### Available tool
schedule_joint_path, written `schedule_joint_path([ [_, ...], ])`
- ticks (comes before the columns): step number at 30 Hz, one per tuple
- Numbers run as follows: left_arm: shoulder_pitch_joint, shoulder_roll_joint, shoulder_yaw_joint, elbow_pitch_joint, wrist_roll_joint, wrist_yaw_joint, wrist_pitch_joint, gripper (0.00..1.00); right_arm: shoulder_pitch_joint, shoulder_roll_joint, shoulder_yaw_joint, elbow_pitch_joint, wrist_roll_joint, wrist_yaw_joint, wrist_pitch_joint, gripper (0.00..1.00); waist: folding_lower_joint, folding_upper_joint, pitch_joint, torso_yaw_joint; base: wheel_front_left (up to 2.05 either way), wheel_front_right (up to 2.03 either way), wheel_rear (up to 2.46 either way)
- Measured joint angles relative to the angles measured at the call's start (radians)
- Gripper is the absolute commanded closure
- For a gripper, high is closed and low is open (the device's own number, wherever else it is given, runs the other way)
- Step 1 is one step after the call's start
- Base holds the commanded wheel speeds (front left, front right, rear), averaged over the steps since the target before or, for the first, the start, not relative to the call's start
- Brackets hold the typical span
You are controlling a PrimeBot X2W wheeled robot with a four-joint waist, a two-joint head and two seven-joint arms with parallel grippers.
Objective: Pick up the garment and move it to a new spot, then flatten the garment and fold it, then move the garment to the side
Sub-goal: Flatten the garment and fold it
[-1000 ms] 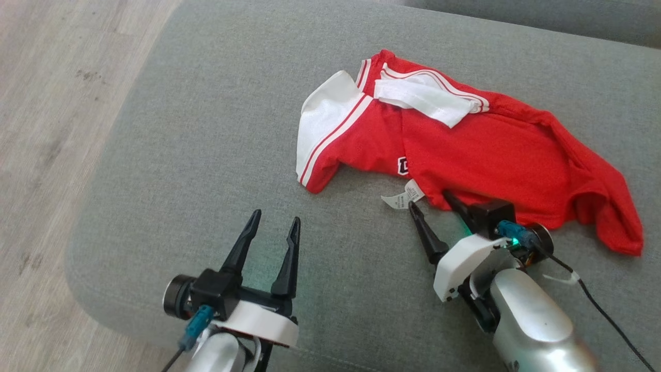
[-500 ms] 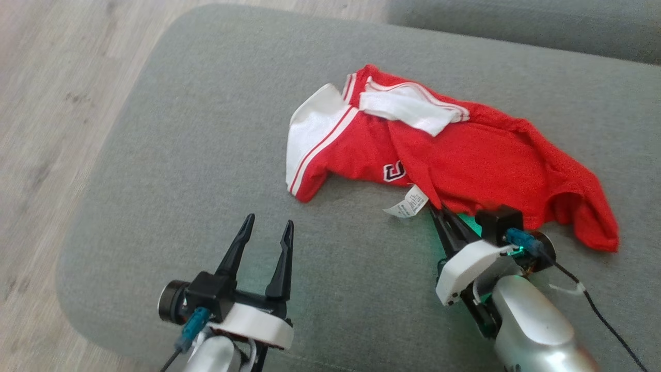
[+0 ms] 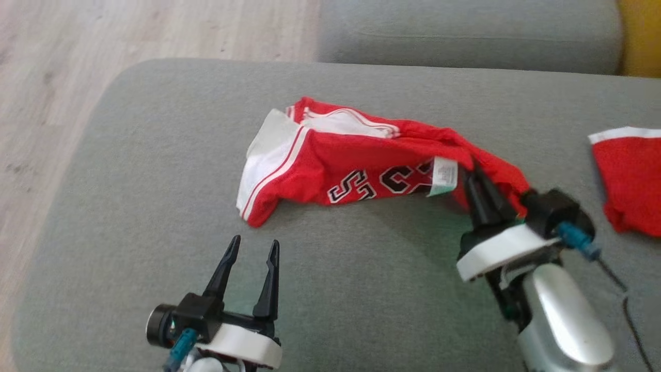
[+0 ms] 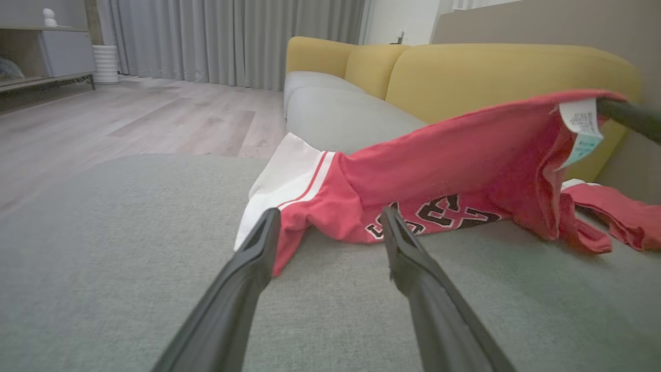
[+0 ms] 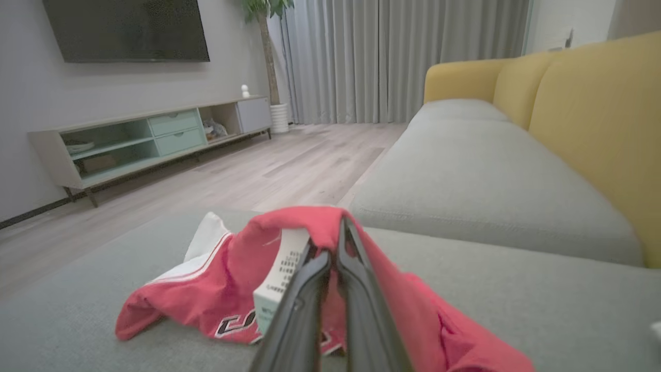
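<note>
Pinching an edge of the red garment point(image 3: 351, 165), the right gripper point(image 3: 475, 173) has its fingers point(image 5: 361, 305) closed flat together on the cloth, just beside the white label point(image 3: 444, 173). That pinched edge is held up off the grey seat cushion point(image 3: 155, 170), so the cloth drapes over the fingertips and slopes down to the left. The rest of the garment lies on the cushion near its middle. Its white panel with red stripes rests at the left end, and black-and-white lettering shows on the red front.

The left gripper point(image 3: 255, 243) hovers low over the near side of the cushion, its fingers point(image 4: 242, 289) spread apart with nothing between them. They point toward the striped end, close to it but not touching.

At the right edge of the head view lies another red cloth point(image 3: 627, 175) with a white hem. It looks separate from the lifted piece, though the left wrist view is too crowded there to be sure. Pale wooden floor point(image 3: 103, 41) lies beyond the cushion's left side, and a yellow sofa back point(image 4: 490, 67) stands behind.
</note>
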Motion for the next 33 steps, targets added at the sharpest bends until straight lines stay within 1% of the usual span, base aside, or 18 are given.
schedule_joint_path([
  [3,-0.001,-0.001,-0.001,-0.007,0.000,-0.004,0.000,0.00,-0.005,-0.005,-0.044,-0.103,-0.022,0.000,0.085,1.00,-0.0001,0.0000,0.002,-0.023,0.00,0.00,0.00],
  [6,-0.008,-0.001,-0.005,-0.012,0.000,-0.014,0.000,0.00,-0.053,-0.053,-0.092,-0.147,-0.039,0.000,0.163,1.00,0.0001,0.0000,0.027,-0.025,0.00,0.00,0.00],
  [10,-0.045,-0.001,-0.019,-0.010,0.000,-0.018,0.000,0.00,-0.200,-0.163,-0.138,-0.142,-0.046,0.000,0.244,1.00,0.0003,0.0000,0.068,0.006,0.00,0.00,0.00],
  [12,-0.065,-0.001,-0.032,-0.009,-0.001,-0.017,0.000,0.00,-0.274,-0.218,-0.144,-0.123,-0.044,0.000,0.277,1.00,0.0003,0.0000,0.086,0.029,0.00,0.00,0.00],
  [14,-0.076,-0.002,-0.037,-0.009,-0.007,-0.016,0.000,0.00,-0.332,-0.263,-0.145,-0.081,-0.035,0.000,0.306,1.00,0.0003,0.0000,0.101,0.053,0.00,0.00,0.00],
  [16,-0.079,-0.002,-0.040,-0.007,-0.018,-0.015,0.000,0.00,-0.364,-0.306,-0.136,-0.035,-0.035,0.000,0.310,1.00,0.0003,0.0000,0.115,0.077,0.00,0.00,0.00],
  [21,-0.087,-0.002,-0.054,-0.005,-0.028,-0.007,0.000,0.00,-0.447,-0.364,-0.113,0.129,0.000,0.000,0.328,1.00,0.0004,0.0000,0.146,0.122,0.00,0.00,0.00],
  [24,-0.097,-0.003,-0.073,-0.006,-0.031,-0.007,0.000,0.00,-0.547,-0.407,-0.151,0.250,-0.002,0.000,0.328,1.00,0.0003,0.0000,0.163,0.148,0.00,0.00,0.00],
  [27,-0.114,-0.004,-0.086,-0.009,-0.050,0.002,0.000,0.00,-0.667,-0.457,-0.214,0.384,-0.049,0.000,0.315,1.00,0.0003,0.0000,0.181,0.174,0.00,0.00,0.00],
  [28,-0.118,-0.004,-0.093,-0.010,-0.056,0.002,0.000,0.00,-0.702,-0.469,-0.237,0.428,-0.079,0.000,0.307,0.13,0.0003,0.0000,0.187,0.182,0.00,0.00,0.00],
  [29,-0.123,-0.004,-0.097,-0.010,-0.056,0.002,0.000,0.00,-0.726,-0.477,-0.258,0.471,-0.111,0.000,0.305,0.00,0.0003,0.0000,0.192,0.189,0.00,0.00,0.00],
  [31,-0.128,-0.005,-0.101,-0.011,-0.062,0.004,0.000,0.00,-0.744,-0.480,-0.281,0.541,-0.168,0.000,0.296,0.00,0.0003,0.0000,0.198,0.201,0.00,0.00,0.00],
  [33,-0.128,-0.005,-0.100,-0.009,-0.062,0.011,0.000,0.00,-0.741,-0.458,-0.309,0.594,-0.199,0.000,0.261,0.00,0.0004,0.0000,0.198,0.203,0.00,0.00,0.00],
])
